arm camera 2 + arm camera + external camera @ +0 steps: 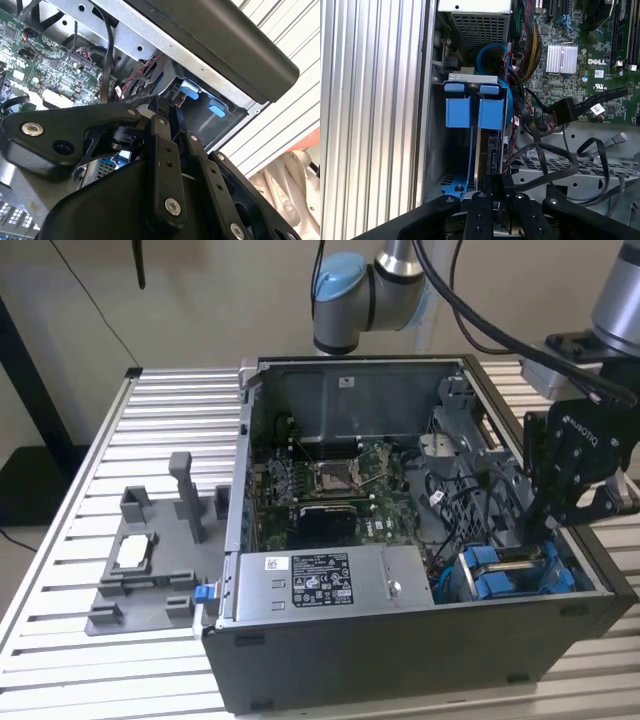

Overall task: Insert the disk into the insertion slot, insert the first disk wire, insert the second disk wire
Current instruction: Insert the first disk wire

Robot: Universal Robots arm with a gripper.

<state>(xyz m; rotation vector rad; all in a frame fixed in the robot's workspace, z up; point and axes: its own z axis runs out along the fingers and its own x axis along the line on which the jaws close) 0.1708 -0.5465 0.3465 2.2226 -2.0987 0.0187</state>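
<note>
A beige wall [200, 300] backed the ribbed aluminium table [60, 540]. From the exterior view's left came a grey plastic fixture [150, 575], then an open dark grey computer case [400, 660]. There the blue-framed silver-grey disk [490, 120] stood on edge in the grey sheet-metal insertion slot [436, 150], with the black gripper [493, 185] pinching a black disk wire's plug end between narrow jaws.

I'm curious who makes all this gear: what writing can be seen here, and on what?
On the gripper: a white maker's name, along its side.
On the grey box: a white label, print too small to read.
On the circuit board: a white maker's name; small stickers, too small to read.
</note>
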